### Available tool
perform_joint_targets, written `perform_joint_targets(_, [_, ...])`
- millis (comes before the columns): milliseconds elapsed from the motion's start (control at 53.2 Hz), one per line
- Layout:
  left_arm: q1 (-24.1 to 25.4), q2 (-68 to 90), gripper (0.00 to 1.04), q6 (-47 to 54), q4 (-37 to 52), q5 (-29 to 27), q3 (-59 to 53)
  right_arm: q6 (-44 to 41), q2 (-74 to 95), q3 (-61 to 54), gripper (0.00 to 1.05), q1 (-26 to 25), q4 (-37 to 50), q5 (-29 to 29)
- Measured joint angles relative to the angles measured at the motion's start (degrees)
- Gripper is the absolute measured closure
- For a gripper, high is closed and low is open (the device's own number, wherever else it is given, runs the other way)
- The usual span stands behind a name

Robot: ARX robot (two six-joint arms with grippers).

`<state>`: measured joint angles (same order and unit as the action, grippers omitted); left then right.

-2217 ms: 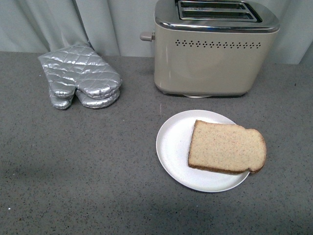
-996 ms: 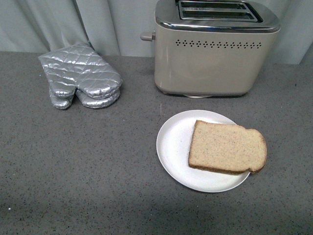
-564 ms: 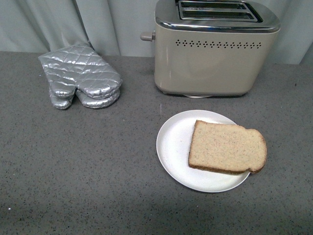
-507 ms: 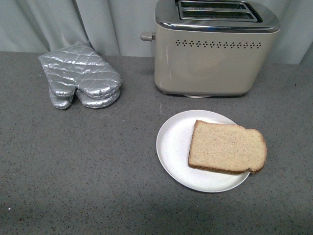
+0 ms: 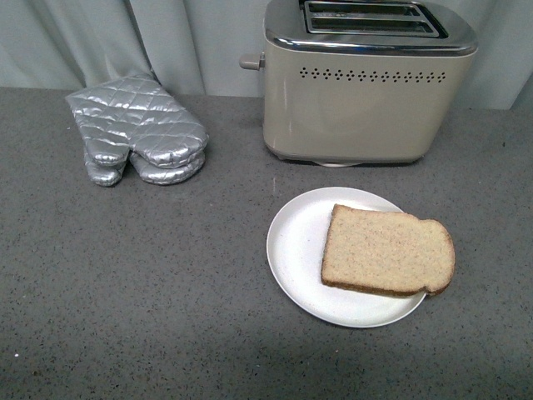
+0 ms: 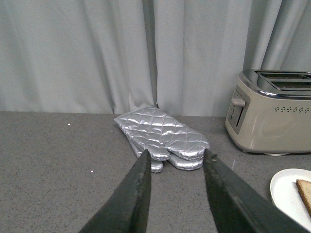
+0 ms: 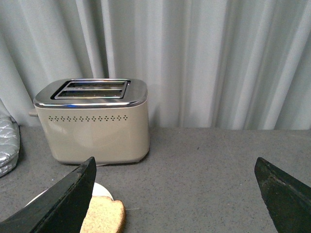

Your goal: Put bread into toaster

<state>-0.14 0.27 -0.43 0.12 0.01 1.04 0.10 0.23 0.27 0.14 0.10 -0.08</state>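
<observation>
The right pincer [image 7: 174, 165], spread wide open, hangs nearest the bread [image 5: 387, 250], which lies flat, long axis left-to-right, just near of the toaster [image 5: 366, 92].

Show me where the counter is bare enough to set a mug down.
Largest bare patch: the near-left counter, in front of the oven mitts and left of the plate. A smaller bare gap lies between mitts and toaster. Crowded: only a narrow strip separates toaster and plate, and the bread covers the plate's right half.
</observation>
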Motion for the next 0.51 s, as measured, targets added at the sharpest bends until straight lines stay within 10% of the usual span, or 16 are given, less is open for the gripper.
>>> perform_joint_targets(301, [0.00,0.00,0.07,0.00,0.00,0.00,0.00,-3.87,4.31,1.90,0.10,0.85,-3.87,4.72])
perform_joint_targets(507, [0.00,-0.04,0.07,0.13,0.00,-0.02,0.00,-2.86,47.65,8.70,0.10,-2.73,15.30,-3.45])
